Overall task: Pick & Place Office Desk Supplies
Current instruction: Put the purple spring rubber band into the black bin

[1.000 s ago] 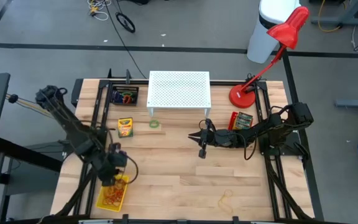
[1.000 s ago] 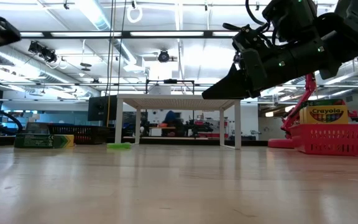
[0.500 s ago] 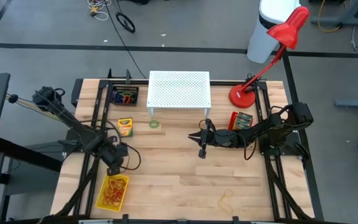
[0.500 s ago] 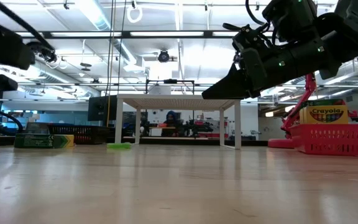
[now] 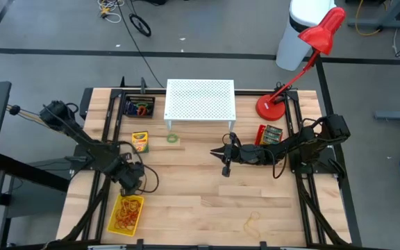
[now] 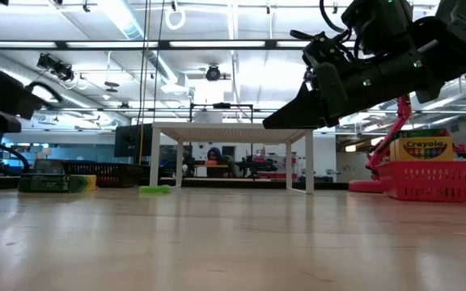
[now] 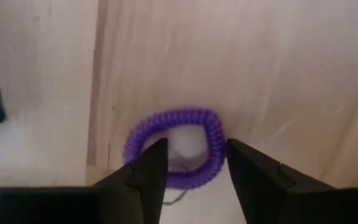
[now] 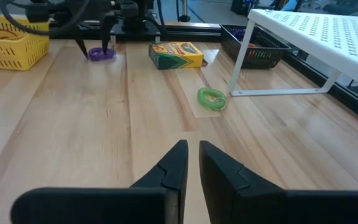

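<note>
A purple coiled loop [image 7: 176, 149] lies flat on the wood near the table's left edge, just beyond the yellow basket [image 5: 126, 214]. My left gripper [image 7: 194, 163] points down at it, open, with one fingertip on each side of the loop's near part; from across the table it shows as the left gripper [image 8: 96, 45] over the purple loop [image 8: 102, 54]. My right gripper [image 5: 226, 169] hangs shut above the table's middle, holding nothing. A crayon box [image 5: 139, 142] and a green loop [image 5: 172, 138] lie on the table in front of the stand. My left gripper comes at the purple loop from above with its fingers apart, one finger [image 7: 154, 165] over the loop's hollow and one [image 7: 244, 171] outside its rim. Whether either fingertip touches the coil, I cannot tell.
The white perforated stand [image 5: 200, 99] is at the far middle, with a black bin of loops [image 5: 139, 107] to its left. The red lamp [image 5: 276, 104] and a red basket with crayon boxes [image 5: 269, 135] are at the far right. A thin rubber band [image 5: 253, 222] lies near the front edge.
My left gripper has left the space over the yellow basket, going toward the table's far edge and down onto the spot just beyond the basket. My right arm has kept still.
</note>
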You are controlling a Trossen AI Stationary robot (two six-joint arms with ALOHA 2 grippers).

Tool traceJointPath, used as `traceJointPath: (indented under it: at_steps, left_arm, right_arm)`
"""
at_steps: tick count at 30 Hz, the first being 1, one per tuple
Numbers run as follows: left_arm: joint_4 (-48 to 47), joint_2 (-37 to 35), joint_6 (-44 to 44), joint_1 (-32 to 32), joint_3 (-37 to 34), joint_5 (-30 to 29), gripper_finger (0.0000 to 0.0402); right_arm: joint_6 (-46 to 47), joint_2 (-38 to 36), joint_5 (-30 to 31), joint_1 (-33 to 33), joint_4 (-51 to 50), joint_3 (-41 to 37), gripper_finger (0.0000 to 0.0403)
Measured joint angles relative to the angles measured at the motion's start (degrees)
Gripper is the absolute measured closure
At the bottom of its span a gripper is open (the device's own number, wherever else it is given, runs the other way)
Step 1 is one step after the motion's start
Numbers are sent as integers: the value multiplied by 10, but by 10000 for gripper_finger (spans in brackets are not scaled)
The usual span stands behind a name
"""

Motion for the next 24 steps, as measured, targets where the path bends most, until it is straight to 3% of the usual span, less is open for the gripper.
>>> traceJointPath:
  at_steps: [5,12,17,24]
  left_arm:
    - [10,19,5,0,2,7,268]
    - [18,13,28,1,20,-3,381]
    - [18,-18,79,35,44,-72,382]
    - [18,-117,166,150,59,-168,385]
  right_arm:
    - [0,0,0,0,0,0,352]
    - [0,0,0,0,0,0,352]
    - [0,0,0,0,0,0,352]
    - [0,0,0,0,0,0,352]
